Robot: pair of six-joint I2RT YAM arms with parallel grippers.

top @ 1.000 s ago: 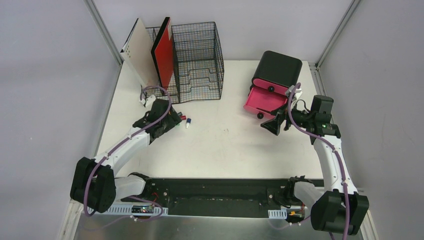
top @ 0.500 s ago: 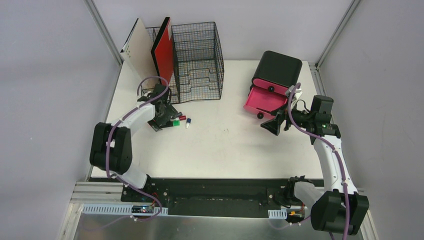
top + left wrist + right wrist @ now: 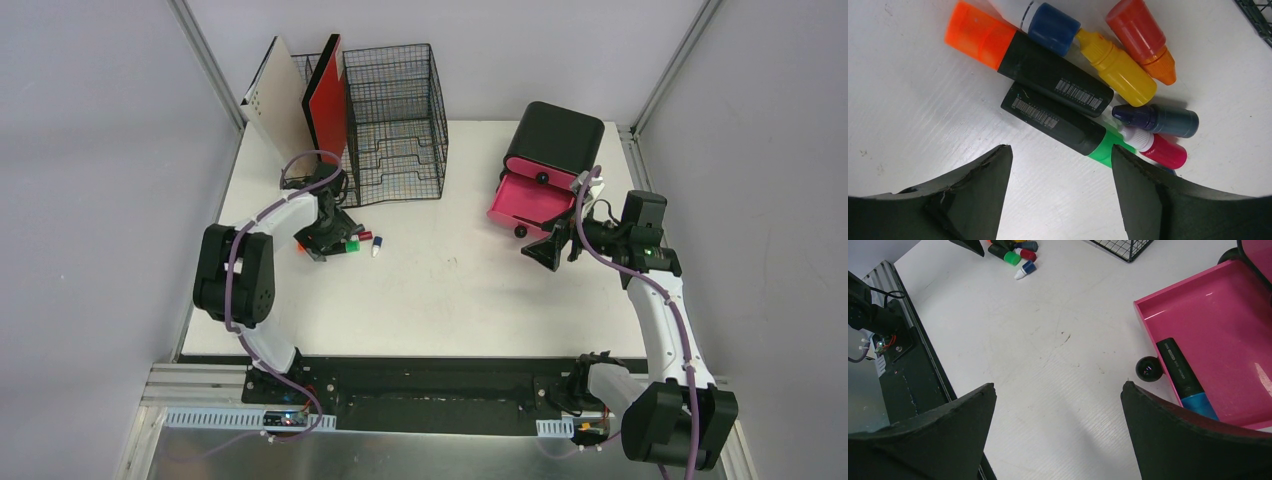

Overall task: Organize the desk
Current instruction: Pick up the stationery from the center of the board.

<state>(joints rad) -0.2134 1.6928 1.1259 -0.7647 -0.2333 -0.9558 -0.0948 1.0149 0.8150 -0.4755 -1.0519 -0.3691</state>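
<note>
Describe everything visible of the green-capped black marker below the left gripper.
The green-capped marker has a glossy black plastic barrel with a white barcode print and a bright green cap. It lies flat on the white desk, diagonal in the left wrist view, cap toward lower right, pressed alongside the orange-capped marker. Its cap meets the white top of the pink bottle. The left gripper hangs open over it; no contact shows.

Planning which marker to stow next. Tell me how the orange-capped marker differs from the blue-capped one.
Cap: the orange-capped marker has an orange cap, the blue-capped marker a blue one.
Place: the orange-capped marker lies loose on the desk; the blue-capped marker lies inside the open pink drawer.
Company: the orange-capped marker lies against a green-capped marker and small bottles; the blue-capped marker has nothing seen beside it.
Both have black barrels with a printed label and lie flat.
</note>
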